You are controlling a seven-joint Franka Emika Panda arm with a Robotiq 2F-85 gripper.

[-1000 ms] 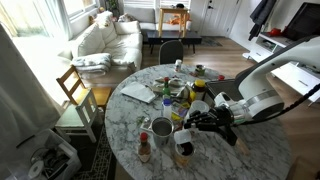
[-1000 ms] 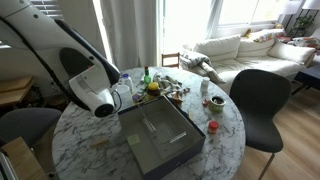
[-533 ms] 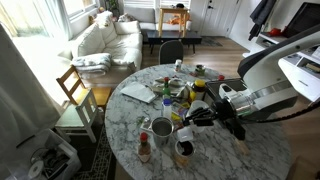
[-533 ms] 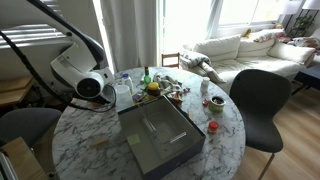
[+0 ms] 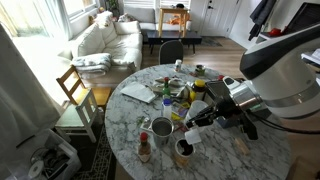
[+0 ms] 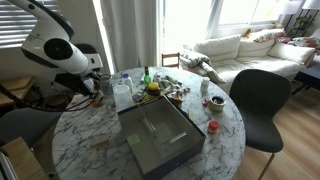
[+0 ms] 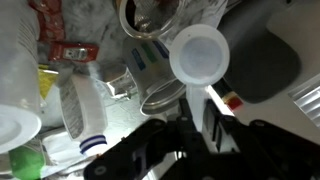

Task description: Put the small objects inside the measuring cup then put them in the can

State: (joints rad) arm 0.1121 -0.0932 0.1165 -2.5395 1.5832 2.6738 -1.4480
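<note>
We see the gripper (image 7: 205, 130) from the wrist view. Its jaws are pressed on the thin handle of the cup (image 7: 198, 53), so it is pinching the cup. The cup looks like a white round shape, and we look right down at it. We cannot tell if there is anything in it.

The cup hangs in the air over the table (image 5: 122, 108). In the wrist view it is just beside a shiny can (image 7: 160, 97) and near a second can (image 7: 150, 13) with a dark inside. The cup sits to the right of the two cans in that view. It does not touch them as far as we can tell. A big white jug (image 7: 15, 65) is well off to one side. Next to the jug is something with a red label, too blurry for us to name.

In an exterior view the arm (image 5: 285, 70) reaches in over the table and the gripper (image 5: 197, 128) hangs low by the cans. The shiny can (image 5: 162, 128) stands upright there. A dark can (image 5: 184, 151) stands close to it, near the table's edge. A small bottle (image 5: 144, 150) stands beside them.

In an exterior view the arm (image 6: 55, 48) is at the far side of the table (image 6: 90, 150). A dark tray (image 6: 175, 145) lies in the middle of the table. A black chair (image 6: 255, 100) stands near the table.
</note>
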